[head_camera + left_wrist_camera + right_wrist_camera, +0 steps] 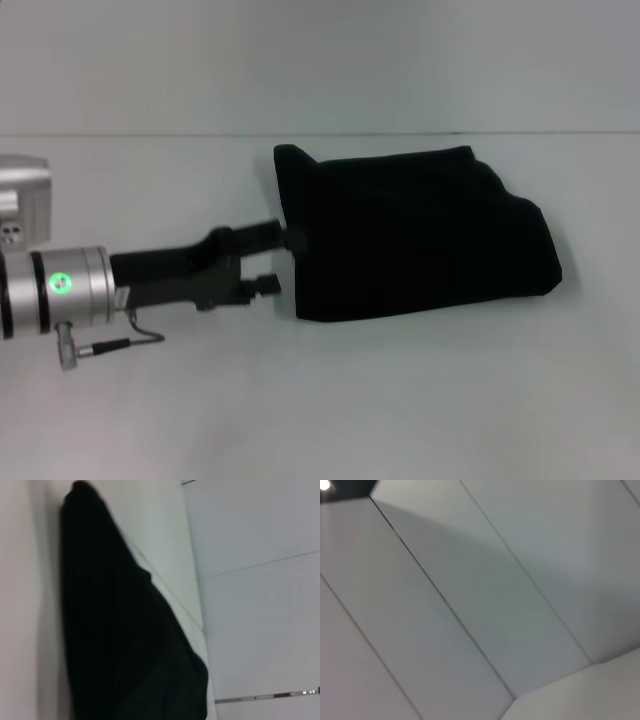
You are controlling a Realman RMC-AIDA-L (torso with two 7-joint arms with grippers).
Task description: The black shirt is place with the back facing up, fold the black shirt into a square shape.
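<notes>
The black shirt (415,232) lay folded into a rough rectangle on the white table (320,400), at 3 o'clock from the left gripper (283,262). The gripper's jaws stood apart, its upper fingertip above the shirt's near edge, nothing clamped between them.

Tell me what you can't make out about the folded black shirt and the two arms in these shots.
- Soft black cloth T-shirt: any lettering is hidden; only plain cloth faces up in the head view.
- Its layers: the left wrist view shows one dark mass.
- Left gripper, jaws apart: how high the upper fingertip is above the cloth.
- Right gripper: in no view; its wrist view shows only grey panels.
</notes>
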